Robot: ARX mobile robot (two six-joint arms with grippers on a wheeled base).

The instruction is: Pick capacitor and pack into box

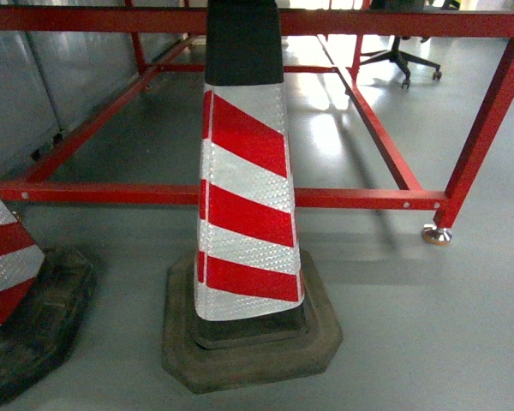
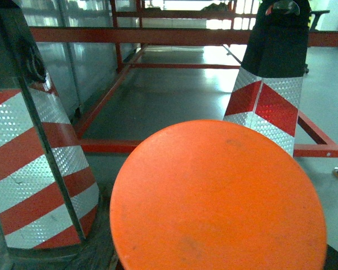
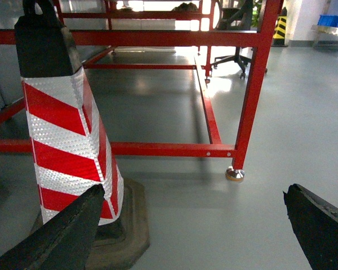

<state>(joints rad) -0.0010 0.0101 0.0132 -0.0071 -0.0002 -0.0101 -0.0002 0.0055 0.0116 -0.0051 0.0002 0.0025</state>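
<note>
Two striped traffic cones: one in the middle [image 1: 244, 197], one at the left edge [image 1: 4, 257]. One red metal frame [image 1: 360, 199]. One office chair [image 1: 400, 53]. One orange disc [image 2: 217, 197].

Dim indoor light; window glare on grey floor [image 1: 330, 128]; images fairly sharp.

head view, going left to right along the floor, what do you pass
Partly cut-off traffic cone → full red-and-white traffic cone on its dark rubber base → red frame's corner post with its metal foot.
</note>
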